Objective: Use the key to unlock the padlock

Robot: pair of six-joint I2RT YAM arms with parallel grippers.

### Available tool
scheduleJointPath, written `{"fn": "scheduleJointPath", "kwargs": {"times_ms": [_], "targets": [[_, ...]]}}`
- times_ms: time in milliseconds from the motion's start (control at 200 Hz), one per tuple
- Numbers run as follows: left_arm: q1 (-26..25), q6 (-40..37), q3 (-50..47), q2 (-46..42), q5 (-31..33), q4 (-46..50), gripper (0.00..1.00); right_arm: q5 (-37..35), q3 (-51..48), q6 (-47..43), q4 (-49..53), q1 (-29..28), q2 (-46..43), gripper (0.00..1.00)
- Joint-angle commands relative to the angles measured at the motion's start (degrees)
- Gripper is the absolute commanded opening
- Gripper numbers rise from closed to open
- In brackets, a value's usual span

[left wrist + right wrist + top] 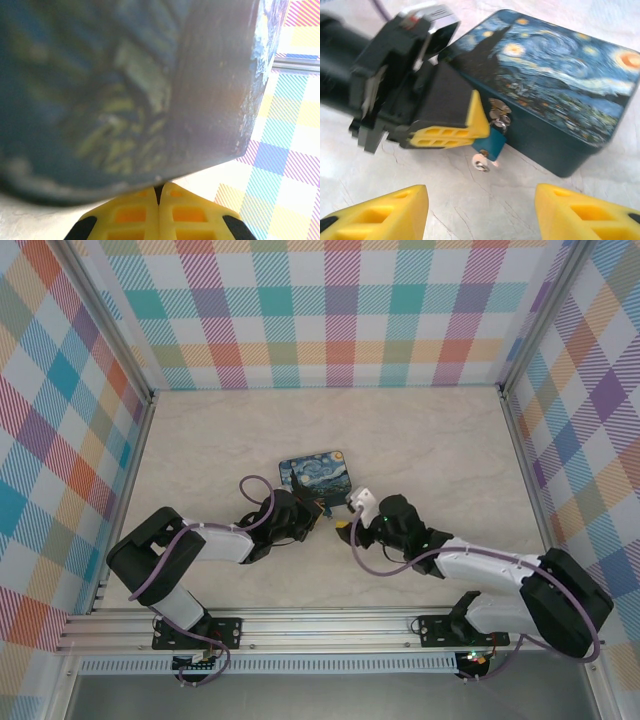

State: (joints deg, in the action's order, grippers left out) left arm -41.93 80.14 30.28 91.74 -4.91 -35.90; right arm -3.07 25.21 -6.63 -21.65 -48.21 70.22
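Left gripper: yellow fingers pressed flat together with no gap. The tips lie against the front of the tin, touching the top of the padlock. Whether they pinch the shackle cannot be told.
Key: a small grey sliver whose bow pokes out below the padlock. It appears seated in the keyway, with neither gripper on it.
Padlock: tiny and blue, hanging tilted from the clasp, its upper part hidden behind the left fingertip.
Clasp: a small metal fitting on the tin's front wall.
Tin: painted with a starry night scene, lid down, resting on the table.
Right gripper: fingers spread wide and empty, near the padlock and facing it.
Step in hand (judged): taking hold of the key's bow to turn it.
Method: centre the spread fingers on the bow and set the pads on its flat faces. Close on the bow alone, clear of the blue body. Roll the wrist about the key's own axis without pulling outward, while the left fingers brace the lock.
Risk: the bow may slip, or the padlock may swing with the turn.
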Motion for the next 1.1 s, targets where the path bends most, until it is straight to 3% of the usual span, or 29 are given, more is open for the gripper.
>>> {"fn": "scheduleJointPath", "kwargs": {"times_ms": [0, 210, 495, 655, 1095], "targets": [[-1.03, -0.07, 1.01, -1.61, 0.09, 1.93, 0.06, -9.77, -0.58, -11.43, -4.15, -3.60, 3.63, 0.57], [-1.01, -0.16, 1.09, -1.63, 0.07, 2.25, 0.06, -14.62, 0.89, -13.31, -9.16, -6.00, 10.76, 0.55], [-0.97, -0.16, 1.09, -1.57, 0.09, 2.29, 0.06, -15.26, 4.17, -15.45, -11.80, -6.20, 17.59, 0.50], [-0.96, -0.06, 1.18, -1.51, 0.12, 2.34, 0.06, -14.96, 5.23, -15.39, -12.88, -6.29, 19.03, 0.48], [-1.00, -0.07, 1.24, -1.39, -0.26, 2.39, 0.06, -15.47, 6.52, -14.47, -14.03, -6.29, 21.07, 0.31]]}}
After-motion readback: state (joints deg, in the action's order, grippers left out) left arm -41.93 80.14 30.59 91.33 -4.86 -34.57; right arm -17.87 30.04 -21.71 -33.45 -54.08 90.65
